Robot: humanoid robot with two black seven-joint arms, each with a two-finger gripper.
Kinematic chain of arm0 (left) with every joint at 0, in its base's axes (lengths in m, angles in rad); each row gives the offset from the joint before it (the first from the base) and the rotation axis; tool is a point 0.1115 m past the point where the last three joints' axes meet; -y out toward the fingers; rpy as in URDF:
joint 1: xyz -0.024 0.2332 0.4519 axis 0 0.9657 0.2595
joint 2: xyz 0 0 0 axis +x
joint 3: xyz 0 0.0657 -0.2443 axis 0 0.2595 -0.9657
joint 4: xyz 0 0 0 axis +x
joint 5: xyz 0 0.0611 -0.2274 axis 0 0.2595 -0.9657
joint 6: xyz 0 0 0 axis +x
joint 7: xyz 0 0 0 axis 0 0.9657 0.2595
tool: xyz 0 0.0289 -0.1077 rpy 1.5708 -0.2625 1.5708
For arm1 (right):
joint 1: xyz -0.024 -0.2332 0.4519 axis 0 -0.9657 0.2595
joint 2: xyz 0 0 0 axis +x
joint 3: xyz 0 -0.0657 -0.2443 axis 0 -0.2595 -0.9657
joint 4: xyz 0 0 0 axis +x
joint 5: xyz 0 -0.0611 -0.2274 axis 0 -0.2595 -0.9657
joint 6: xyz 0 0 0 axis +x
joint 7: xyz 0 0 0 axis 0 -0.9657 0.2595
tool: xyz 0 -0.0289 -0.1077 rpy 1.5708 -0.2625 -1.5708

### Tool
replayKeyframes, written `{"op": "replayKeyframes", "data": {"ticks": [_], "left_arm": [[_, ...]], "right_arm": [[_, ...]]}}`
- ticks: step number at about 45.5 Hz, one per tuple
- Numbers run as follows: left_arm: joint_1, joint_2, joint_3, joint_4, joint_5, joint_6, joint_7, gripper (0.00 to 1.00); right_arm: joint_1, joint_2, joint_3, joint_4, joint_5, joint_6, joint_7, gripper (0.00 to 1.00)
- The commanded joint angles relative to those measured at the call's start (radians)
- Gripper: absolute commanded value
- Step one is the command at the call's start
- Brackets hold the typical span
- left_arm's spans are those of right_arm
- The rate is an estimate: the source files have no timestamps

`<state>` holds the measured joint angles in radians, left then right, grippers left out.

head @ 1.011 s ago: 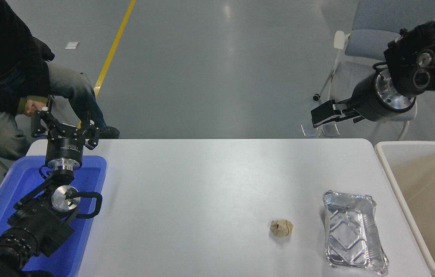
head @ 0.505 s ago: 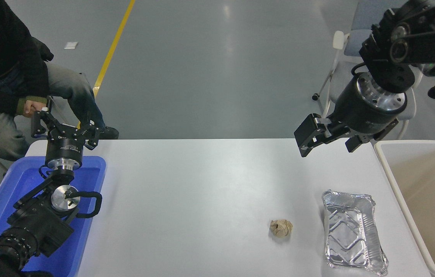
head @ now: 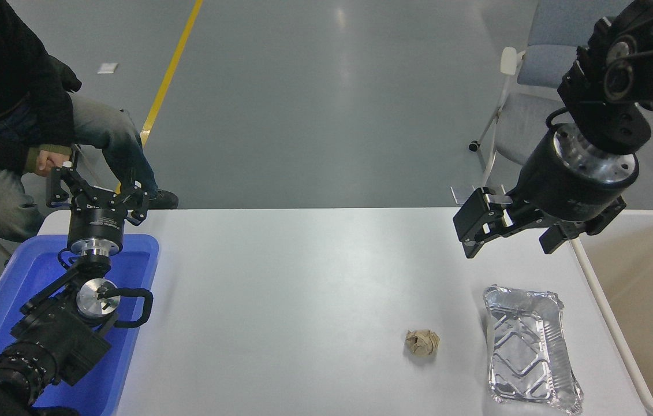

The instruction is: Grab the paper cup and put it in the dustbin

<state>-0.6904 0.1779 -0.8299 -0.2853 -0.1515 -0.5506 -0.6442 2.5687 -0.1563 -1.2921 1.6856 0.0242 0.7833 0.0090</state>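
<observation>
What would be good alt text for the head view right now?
The right end effector, open and empty, hangs over the white table's far right, above a foil tray and a crumpled brown paper ball, beside the beige dustbin. The left end effector is parked over a blue tub; no paper cup shows.

dustbin (head: 597,289): its left rim, part of its far rim and part of the inside show; the right edge and bottom edge cut off the rest, and its floor is out of view. right arm (head: 638,52) runs off the top right corner. blue tub (head: 141,254) partly covered by the left arm (head: 55,335), near end cut off. foil tray (head: 528,346) clipped at its near corner. seated person (head: 8,86), far left, cut off above the chest. chair (head: 534,75) half behind the right arm.
</observation>
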Motion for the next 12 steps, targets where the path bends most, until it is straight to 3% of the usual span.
{"op": "replayKeyframes", "data": {"ticks": [1, 12], "left_arm": [[0.0, 0.0, 0.0, 0.0, 0.0, 0.0, 0.0, 0.99], [0.0, 0.0, 0.0, 0.0, 0.0, 0.0, 0.0, 0.99]], "right_arm": [[0.015, 0.009, -0.015, 0.016, 0.01, 0.002, 0.0, 1.0], [0.01, 0.024, -0.015, 0.014, 0.01, 0.002, 0.0, 1.0]]}}
